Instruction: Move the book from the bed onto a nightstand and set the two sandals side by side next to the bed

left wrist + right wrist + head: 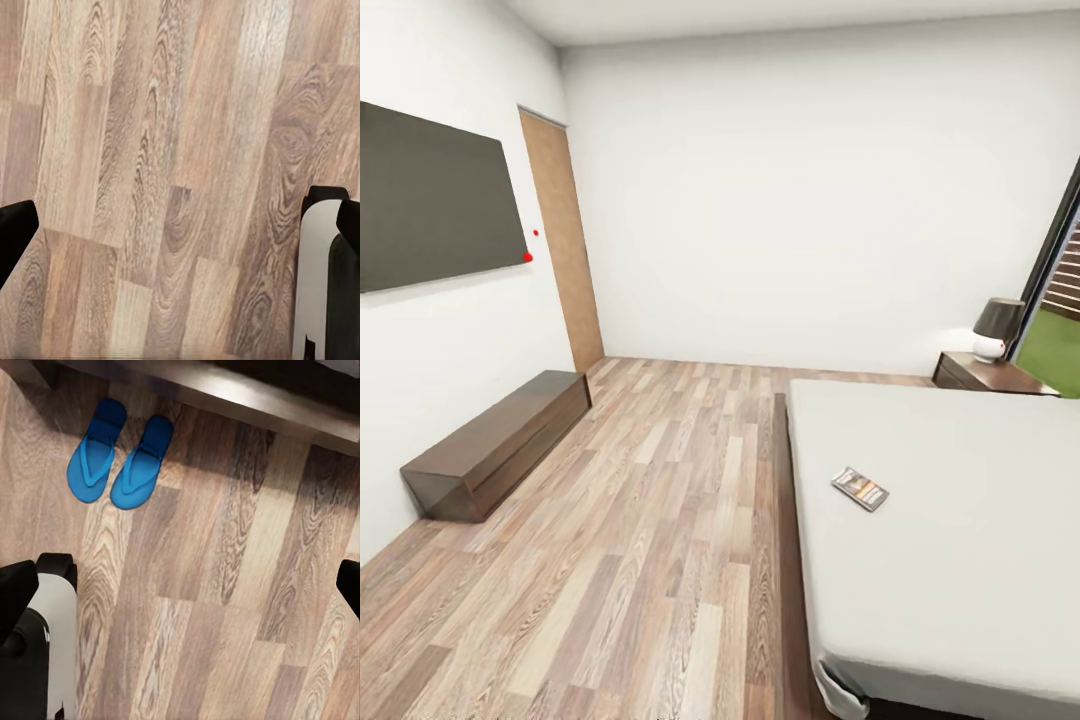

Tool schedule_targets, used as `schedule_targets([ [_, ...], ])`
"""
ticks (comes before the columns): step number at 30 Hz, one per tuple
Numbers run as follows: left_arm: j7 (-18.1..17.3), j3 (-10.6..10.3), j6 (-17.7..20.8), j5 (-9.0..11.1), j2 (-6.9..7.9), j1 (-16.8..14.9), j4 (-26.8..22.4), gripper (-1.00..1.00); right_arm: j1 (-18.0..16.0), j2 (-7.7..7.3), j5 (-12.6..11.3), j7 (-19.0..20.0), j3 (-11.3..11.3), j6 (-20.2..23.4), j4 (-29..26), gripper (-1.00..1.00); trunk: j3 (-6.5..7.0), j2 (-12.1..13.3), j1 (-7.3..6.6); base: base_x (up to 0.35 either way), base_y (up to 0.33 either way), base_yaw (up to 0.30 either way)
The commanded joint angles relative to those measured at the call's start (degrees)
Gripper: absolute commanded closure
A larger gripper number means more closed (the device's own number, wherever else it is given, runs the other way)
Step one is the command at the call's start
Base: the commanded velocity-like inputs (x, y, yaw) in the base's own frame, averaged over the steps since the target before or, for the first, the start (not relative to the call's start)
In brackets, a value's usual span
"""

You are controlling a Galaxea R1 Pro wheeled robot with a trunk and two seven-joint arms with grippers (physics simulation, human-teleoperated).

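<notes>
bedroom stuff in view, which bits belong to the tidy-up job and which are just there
Part of the job:
book lying on the bed
nightstand beyond the bed
two sandals side by side on the floor

Just there:
lamp on the nightstand
wall screen
low cabinet
door

bed: book on mattress | floor: two sandals side by side

It was a bedroom in a home: a low bed with a grey mattress, a nightstand carrying a lamp, a wall-mounted television, a wooden door, and wood-plank flooring.
</notes>
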Motion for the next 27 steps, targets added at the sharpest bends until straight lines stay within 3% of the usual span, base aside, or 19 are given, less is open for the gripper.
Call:
schedule_targets([
  [1,0.2,-0.5,-0.1,0.3,0.00,0.0,0.0,-1.00,0.0,-0.03,-0.6,0.2,0.5,0.2,-0.1,-1.00,-0.13,-0.1,0.01,-0.003,0.056,0.239],
  [27,0.2,-0.6,-0.1,0.1,-0.04,0.0,0.0,-1.00,0.0,0.03,-0.6,0.2,0.5,0.2,-0.1,-1.00,-1.10,-0.1,0.01,-0.017,0.033,0.254],
])
